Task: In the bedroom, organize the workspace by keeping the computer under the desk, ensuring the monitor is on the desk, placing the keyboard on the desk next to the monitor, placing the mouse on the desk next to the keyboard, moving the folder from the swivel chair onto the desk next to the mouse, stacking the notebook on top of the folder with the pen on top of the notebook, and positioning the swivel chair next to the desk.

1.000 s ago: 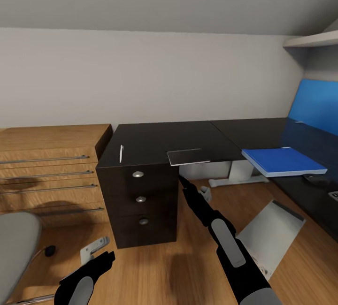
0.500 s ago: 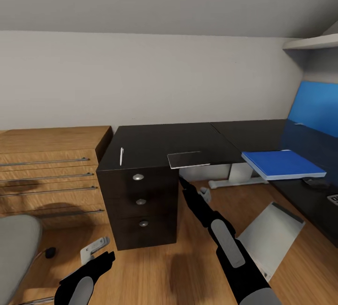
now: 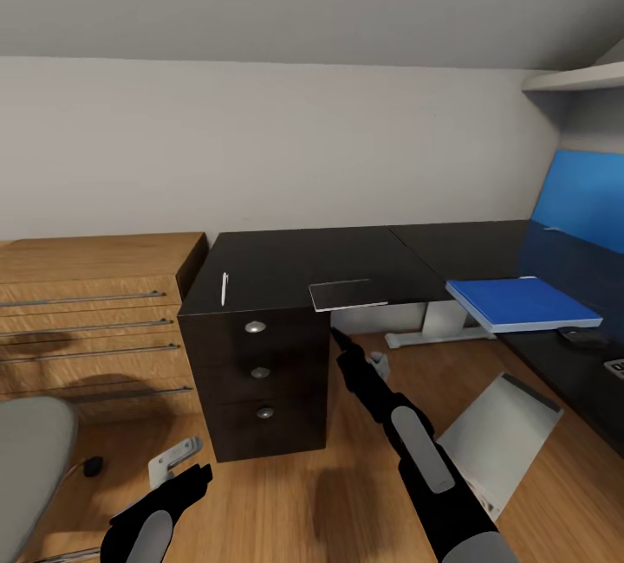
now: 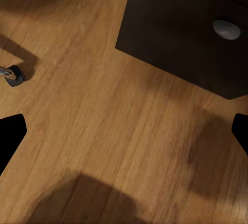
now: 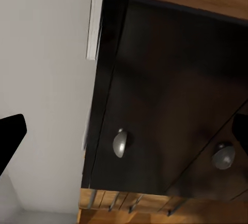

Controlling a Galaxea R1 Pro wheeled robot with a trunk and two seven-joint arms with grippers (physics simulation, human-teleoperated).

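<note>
The glossy black desk point(image 3: 295, 264) stands ahead, with its drawers point(image 3: 257, 368) facing me. On its top lie the thin white pen point(image 3: 224, 287) and the small grey notebook point(image 3: 347, 294), which overhangs the front edge. The blue folder point(image 3: 523, 301) rests on the desk's right wing, close to the dark mouse point(image 3: 582, 338) and a corner of the keyboard point(image 3: 616, 365). Behind them stands the monitor point(image 3: 585, 195), its face blue. My right gripper point(image 3: 338, 338) is open just below the notebook, in front of the drawers point(image 5: 170, 105). My left gripper point(image 3: 195, 478) hangs open low over the floor point(image 4: 113, 131).
A light-wood dresser point(image 3: 91, 312) adjoins the desk on the left. The swivel chair's grey seat point(image 3: 30, 450) and a chrome leg point(image 3: 173, 457) are at lower left. The white-grey computer point(image 3: 503, 437) leans tilted on the floor at right. A shelf point(image 3: 576, 75) hangs upper right.
The camera has shifted slightly. My right gripper has sunk a little in front of the drawers. Nothing on the desk has moved.
</note>
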